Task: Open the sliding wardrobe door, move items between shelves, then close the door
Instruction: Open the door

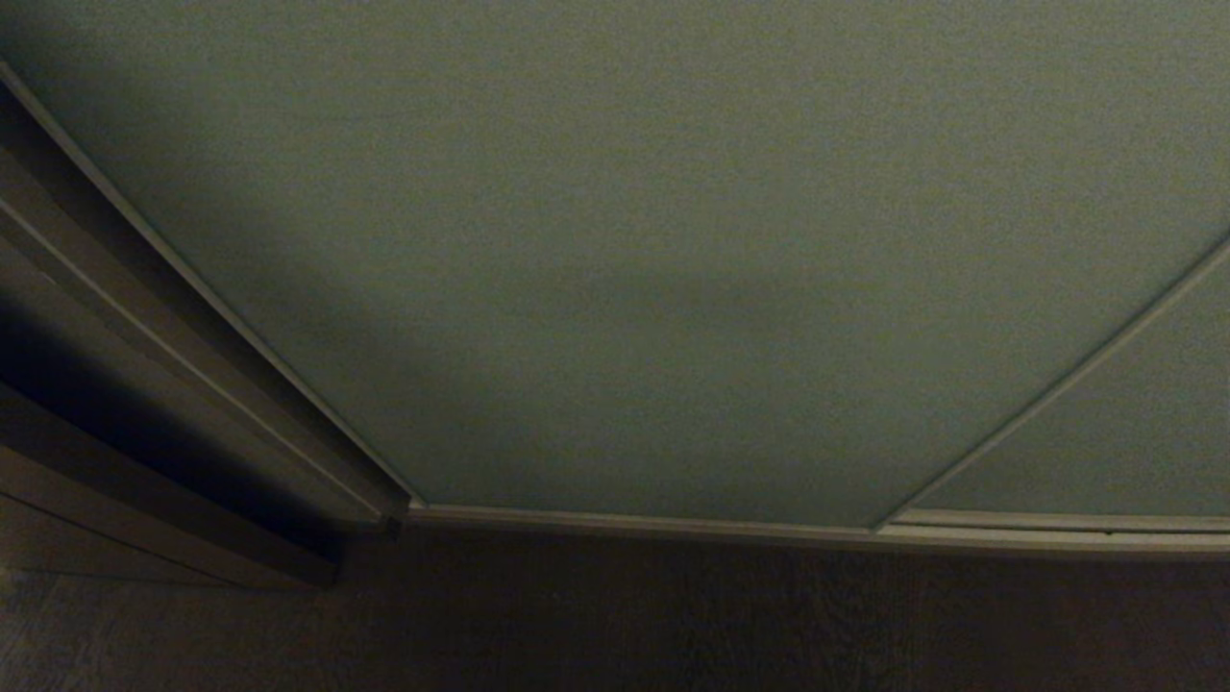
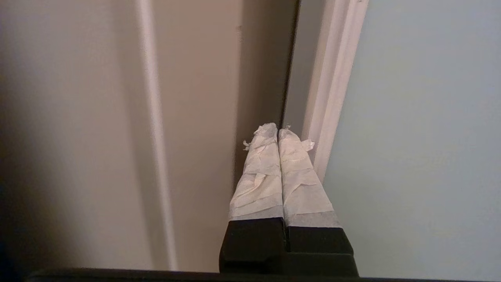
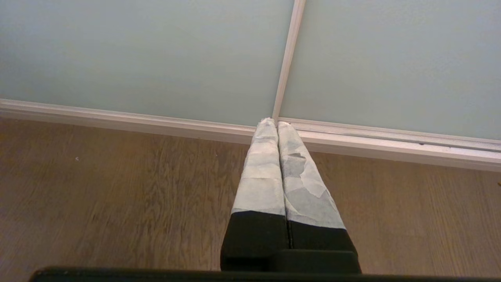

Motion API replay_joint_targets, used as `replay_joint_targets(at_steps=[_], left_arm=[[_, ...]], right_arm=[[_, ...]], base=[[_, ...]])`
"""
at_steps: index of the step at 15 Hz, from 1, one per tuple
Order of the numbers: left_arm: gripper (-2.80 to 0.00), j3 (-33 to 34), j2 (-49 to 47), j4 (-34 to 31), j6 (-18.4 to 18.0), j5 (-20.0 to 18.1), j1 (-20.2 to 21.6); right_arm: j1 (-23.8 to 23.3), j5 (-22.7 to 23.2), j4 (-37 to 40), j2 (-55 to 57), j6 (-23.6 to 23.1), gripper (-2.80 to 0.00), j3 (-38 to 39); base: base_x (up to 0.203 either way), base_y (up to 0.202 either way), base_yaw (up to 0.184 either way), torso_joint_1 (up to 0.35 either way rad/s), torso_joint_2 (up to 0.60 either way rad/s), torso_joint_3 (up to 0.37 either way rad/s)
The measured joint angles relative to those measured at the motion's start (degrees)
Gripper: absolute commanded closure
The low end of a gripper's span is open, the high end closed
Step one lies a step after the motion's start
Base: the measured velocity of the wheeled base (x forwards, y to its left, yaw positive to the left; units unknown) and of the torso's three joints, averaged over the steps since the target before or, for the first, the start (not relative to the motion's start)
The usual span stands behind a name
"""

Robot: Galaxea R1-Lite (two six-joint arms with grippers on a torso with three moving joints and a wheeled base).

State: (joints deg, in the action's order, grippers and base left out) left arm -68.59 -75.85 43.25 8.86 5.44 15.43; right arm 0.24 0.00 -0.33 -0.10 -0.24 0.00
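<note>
Wooden floor (image 3: 117, 203) runs to the sliding wardrobe door (image 1: 615, 240), fully closed ahead. Left gripper (image 2: 278, 131), fingers pressed together and empty, points at the door's upright left edge beside the brown side panel (image 2: 195, 98); I judge it the nearer arm. Right gripper (image 3: 276, 122), also closed, hangs low.

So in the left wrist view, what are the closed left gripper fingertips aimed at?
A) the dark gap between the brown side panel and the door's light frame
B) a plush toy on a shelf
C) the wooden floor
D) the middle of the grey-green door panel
A: the left gripper, fingers pressed together, points at the dark gap between the brown side panel and the sliding wardrobe door frame.
</note>
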Motion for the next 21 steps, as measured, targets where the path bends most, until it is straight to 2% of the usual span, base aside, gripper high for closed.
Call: replay_joint_targets(at_steps=[7, 11, 17, 21], left_arm=[[0.0, -2.65, -2.87, -0.65, 1.36, -2.24, 0.18], [0.0, -2.78, -3.06, -0.86, 2.05, -5.89, 0.2], [0.0, -2.36, -1.74, -6.49, 4.05, -10.72, 0.02], [0.0, -2.14, -0.61, -8.79, 4.82, -12.58, -0.04]], right_arm=[[0.0, 0.0, 0.02, 0.0, 0.02, 0.0, 0.0], [0.0, 0.0, 0.01, 0.0, -0.01, 0.0, 0.0], [0.0, 0.0, 0.02, 0.0, 0.02, 0.0, 0.0], [0.0, 0.0, 0.01, 0.0, 0.02, 0.0, 0.0]], base=[[0.0, 0.0, 0.0, 0.0, 0.0, 0.0], [0.0, 0.0, 0.0, 0.0, 0.0, 0.0], [0.0, 0.0, 0.0, 0.0, 0.0, 0.0], [0.0, 0.0, 0.0, 0.0, 0.0, 0.0]])
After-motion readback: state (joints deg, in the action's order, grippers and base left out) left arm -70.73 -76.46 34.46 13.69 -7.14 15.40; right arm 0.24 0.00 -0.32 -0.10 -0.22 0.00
